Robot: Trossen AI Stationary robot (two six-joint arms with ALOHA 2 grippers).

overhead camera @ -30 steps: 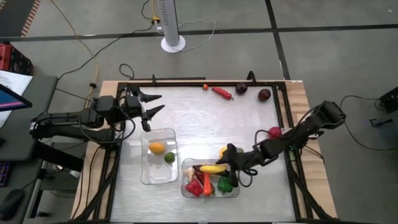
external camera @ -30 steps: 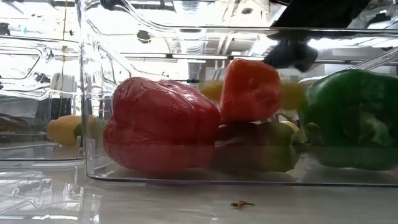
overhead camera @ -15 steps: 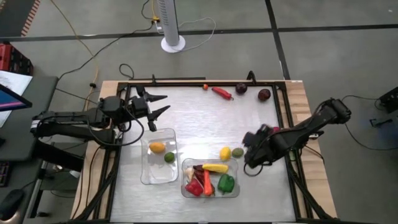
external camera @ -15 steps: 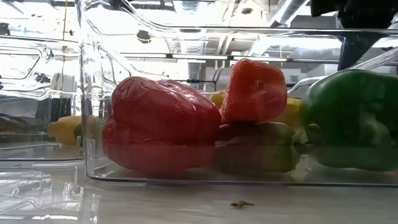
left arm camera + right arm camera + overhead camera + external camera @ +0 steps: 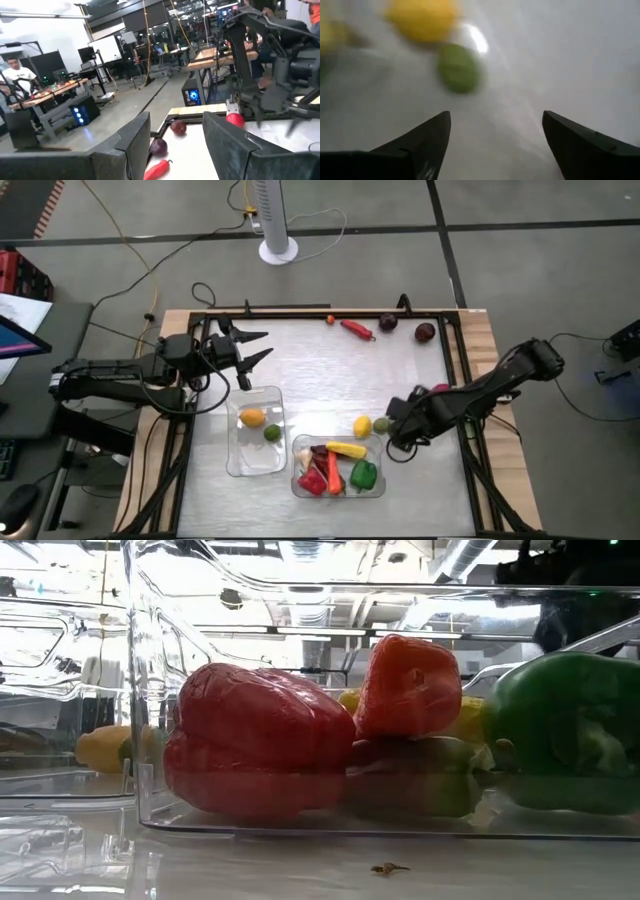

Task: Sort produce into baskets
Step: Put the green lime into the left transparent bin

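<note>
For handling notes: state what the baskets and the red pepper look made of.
The baskets: clear, glossy hard plastic, apparently; the contents show through the walls, which catch reflections. The red pepper: probably moulded plastic or foam, with a glossy, slightly wrinkled skin and soft highlights.

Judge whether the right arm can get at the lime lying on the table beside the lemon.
Probably yes: the right gripper hangs open right beside the lime, with bare table between them and nothing covering it; the lemon sits on its far side.

Table top (image 5: 320,370): brushed metal, semi-gloss, w/ bare wood edge strips (image 5: 482,360). Baskets (image 5: 232,463): clear smooth plastic, glossy. Red pepper (image 5: 255,740): glossy, plastic-looking skin. Gripper fingers (image 5: 422,145): matt black.
</note>
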